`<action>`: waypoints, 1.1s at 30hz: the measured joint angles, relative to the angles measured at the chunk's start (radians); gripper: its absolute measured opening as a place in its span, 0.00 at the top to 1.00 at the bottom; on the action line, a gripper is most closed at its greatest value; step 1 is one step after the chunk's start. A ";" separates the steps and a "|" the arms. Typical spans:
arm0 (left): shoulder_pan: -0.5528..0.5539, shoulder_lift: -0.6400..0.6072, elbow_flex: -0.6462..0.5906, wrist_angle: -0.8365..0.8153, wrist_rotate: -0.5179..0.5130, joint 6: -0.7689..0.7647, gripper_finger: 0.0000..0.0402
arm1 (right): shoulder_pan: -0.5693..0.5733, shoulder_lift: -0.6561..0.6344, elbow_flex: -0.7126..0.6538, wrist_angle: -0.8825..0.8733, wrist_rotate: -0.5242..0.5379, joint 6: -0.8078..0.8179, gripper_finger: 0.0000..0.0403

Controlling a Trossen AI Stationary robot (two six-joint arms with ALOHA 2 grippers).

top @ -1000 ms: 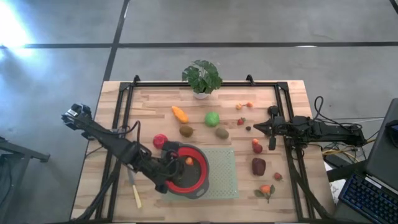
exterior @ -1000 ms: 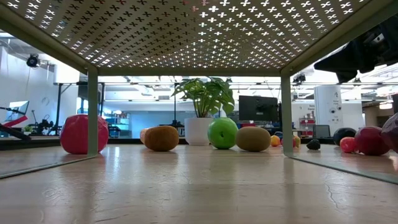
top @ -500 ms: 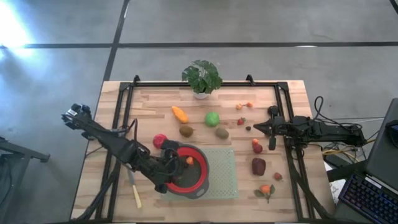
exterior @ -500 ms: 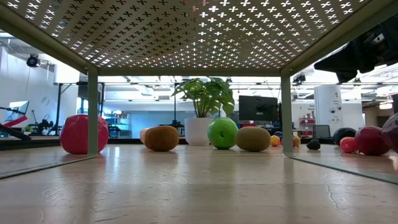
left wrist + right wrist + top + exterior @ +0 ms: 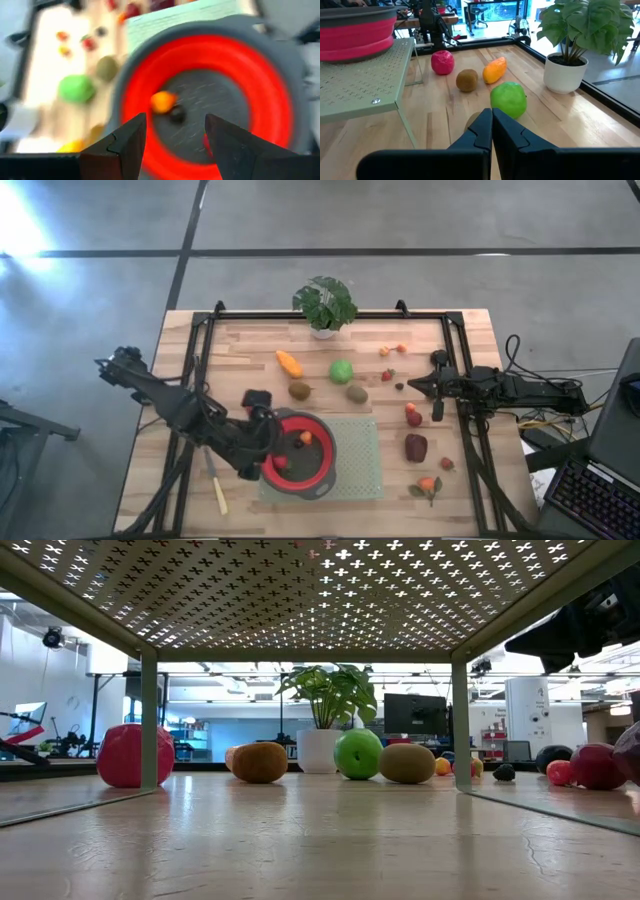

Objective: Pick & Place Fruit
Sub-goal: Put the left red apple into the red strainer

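- Left gripper point(image 5: 262, 463) hovers at the near-left rim of the red bowl point(image 5: 318, 470), fingers point(image 5: 120, 145) parted and empty.
- In the bowl: a small orange piece point(image 5: 162, 101), a dark bit just beside it, and a tiny red piece point(image 5: 283, 462).
- Red apple point(image 5: 442, 62), orange piece point(image 5: 494, 70), kiwi point(image 5: 467, 80) and green ball point(image 5: 508, 99) lie on the table point(image 5: 240, 360) behind the bowl's green rack point(image 5: 360, 450).
- Right gripper point(image 5: 408, 385) rests at the right edge, fingers pressed together, empty.
- More fruit lies near it, including a dark-red lump point(image 5: 416, 447).

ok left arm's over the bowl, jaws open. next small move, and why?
Probably lift the left gripper clear of the bowl and head for the red apple. Its jaws stand open and empty, fruit already lies in the bowl, and the apple sits nearest.
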 joint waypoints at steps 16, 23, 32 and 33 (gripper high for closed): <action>0.000 -0.092 0.032 -0.286 -0.247 -0.280 0.48 | 0.000 0.000 0.000 0.000 0.000 0.000 0.98; 0.001 -0.149 0.007 -0.286 -0.331 -0.277 0.48 | 0.000 0.000 0.000 0.000 0.000 0.000 0.98; 0.020 -0.244 -0.124 -0.286 -0.454 -0.324 0.48 | 0.000 0.000 0.000 0.000 0.000 0.000 0.98; 0.020 -0.247 -0.136 -0.286 -0.466 -0.316 0.48 | 0.000 0.000 0.000 0.000 0.000 0.000 0.98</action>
